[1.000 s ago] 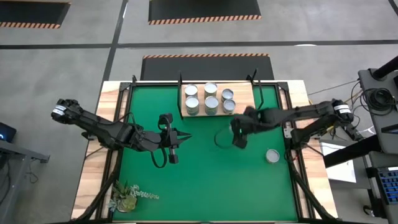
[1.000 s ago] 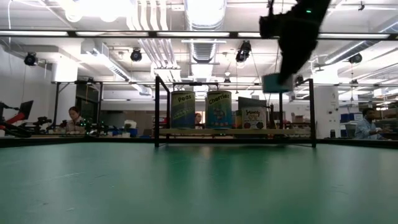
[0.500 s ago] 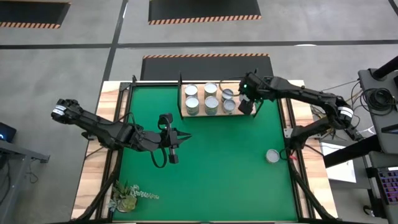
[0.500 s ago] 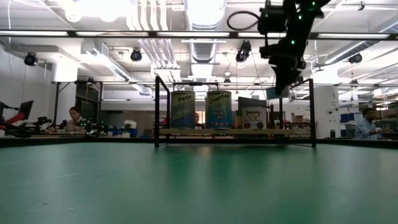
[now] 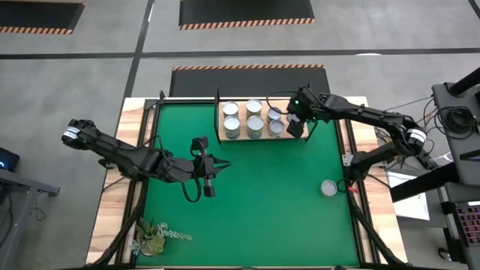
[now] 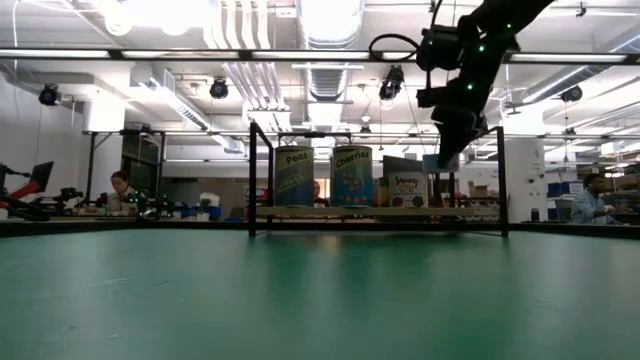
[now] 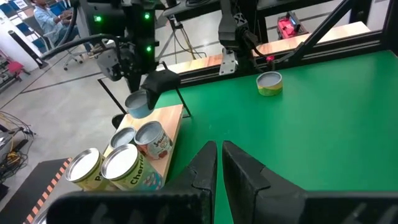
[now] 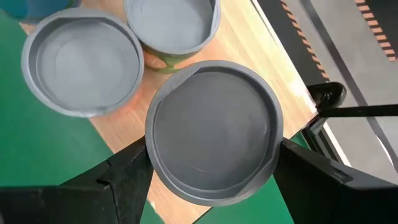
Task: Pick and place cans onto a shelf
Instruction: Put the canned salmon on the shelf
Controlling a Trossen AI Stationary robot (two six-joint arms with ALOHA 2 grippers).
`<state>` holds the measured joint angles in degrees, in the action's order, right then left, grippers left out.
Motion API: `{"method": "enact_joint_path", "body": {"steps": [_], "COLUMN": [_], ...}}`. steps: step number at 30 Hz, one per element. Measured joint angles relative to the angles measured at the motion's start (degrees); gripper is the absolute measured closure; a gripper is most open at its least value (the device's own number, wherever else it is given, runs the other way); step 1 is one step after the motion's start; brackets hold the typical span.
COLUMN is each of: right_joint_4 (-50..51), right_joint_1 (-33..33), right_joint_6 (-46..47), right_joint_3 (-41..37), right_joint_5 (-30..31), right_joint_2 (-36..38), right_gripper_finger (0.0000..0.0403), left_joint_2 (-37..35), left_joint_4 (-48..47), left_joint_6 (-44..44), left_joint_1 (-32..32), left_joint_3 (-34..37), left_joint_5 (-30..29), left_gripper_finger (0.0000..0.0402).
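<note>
The wood shelf (image 5: 298, 109) stands at the table's far edge, on black posts, with several cans (image 5: 254, 126) upright on it. It also shows in the low view (image 6: 375, 211). My right gripper (image 5: 297, 124) hovers over the shelf's right end, holding a blue-sided can (image 8: 214, 130), which also shows in the low view (image 6: 437, 162). One more can (image 5: 328, 187) stands on the green table at the right. My left gripper (image 5: 214, 171) is shut and empty above the table's left middle. My right gripper pinches the can's round side just below its top rim (image 8: 151, 155) between its two fingers (image 8: 118, 180), one on each side. The fingers come from above, pointing down. The can hangs upright, lifted clear above the shelf board, beside the standing cans.
A green plant sprig (image 5: 154, 236) lies at the table's near left corner. Thin black posts (image 6: 251, 180) rise at the shelf's corners. Open green table lies between the arms. People sit in the room behind (image 6: 120, 190).
My right gripper has carried the can from above the table's middle toward the far edge, to over the shelf's right end. In the last half second it has barely shifted. The can has stayed upright and clear.
</note>
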<state>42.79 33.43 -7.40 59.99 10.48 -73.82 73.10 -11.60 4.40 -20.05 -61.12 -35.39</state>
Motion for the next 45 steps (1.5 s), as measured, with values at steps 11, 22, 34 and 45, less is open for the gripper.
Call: {"method": "enact_joint_path", "body": {"steps": [11,22,34,45], "right_joint_4": [-3.65,-4.7,-4.98,-5.35], "right_joint_1": [-0.02,-0.02,-0.02,0.0], "right_joint_6": [-0.84,-3.03,-3.99,-4.33], "right_joint_3": [-1.9,-1.86,-1.84,-1.84], "right_joint_5": [0.45,3.99,5.7,5.25], "right_joint_2": [-0.57,-4.83,-6.21,-6.23], "right_gripper_finger": [0.0114,0.0113,0.0112,0.0126], "left_joint_2": [0.0,0.0,0.0,0.0], "left_joint_4": [-0.02,-0.04,-0.04,-0.04], "left_joint_6": [0.0,0.0,0.0,0.0], "left_joint_1": [0.0,-0.01,-0.01,-0.02], "left_joint_3": [0.0,0.02,0.02,0.02], "left_joint_5": [0.02,0.01,0.02,0.02], "left_gripper_finger": [0.0393,0.0393,0.0393,0.0393]}}
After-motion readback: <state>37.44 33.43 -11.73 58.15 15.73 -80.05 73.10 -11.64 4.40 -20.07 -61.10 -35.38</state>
